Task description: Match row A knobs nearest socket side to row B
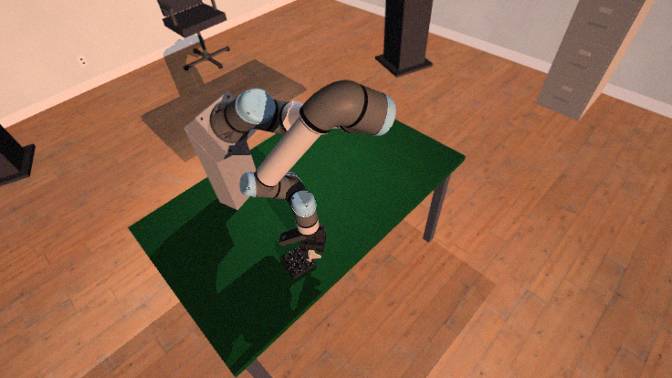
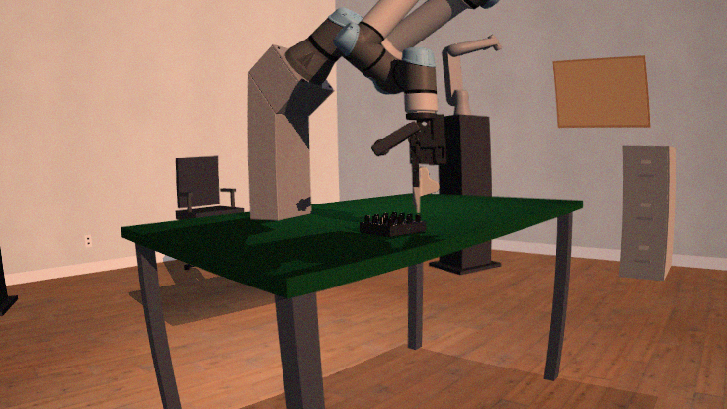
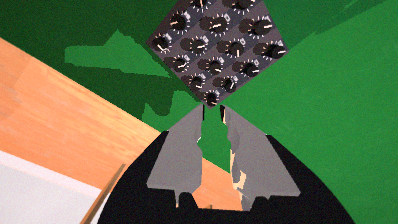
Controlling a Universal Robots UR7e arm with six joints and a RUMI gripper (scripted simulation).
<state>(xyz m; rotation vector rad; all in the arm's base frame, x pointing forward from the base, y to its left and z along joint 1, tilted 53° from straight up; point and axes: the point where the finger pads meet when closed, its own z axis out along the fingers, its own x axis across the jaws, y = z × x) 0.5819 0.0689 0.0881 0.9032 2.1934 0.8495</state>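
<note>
The knob box (image 1: 299,263) (image 2: 399,229) (image 3: 219,37) sits on the table (image 1: 366,187) (image 2: 351,254) (image 3: 340,110); the gripper (image 1: 313,256) (image 2: 418,210) (image 3: 212,105), barely parted and pinching nothing, hovers at its corner knob (image 2: 418,217) (image 3: 211,98). Descending off-centre could jam a tip on the knob or shove the box. Socket and row letters are unreadable, the far edge cropped by the wrist view

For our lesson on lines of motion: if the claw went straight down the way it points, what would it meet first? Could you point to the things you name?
Most likely the corner knob (image 2: 418,217) (image 3: 211,98) of the knob box (image 1: 297,274) (image 2: 406,230) (image 3: 275,39), just below the claw (image 1: 311,257) (image 2: 418,211) (image 3: 212,105), though depth is unclear, so it might straddle it.
</note>
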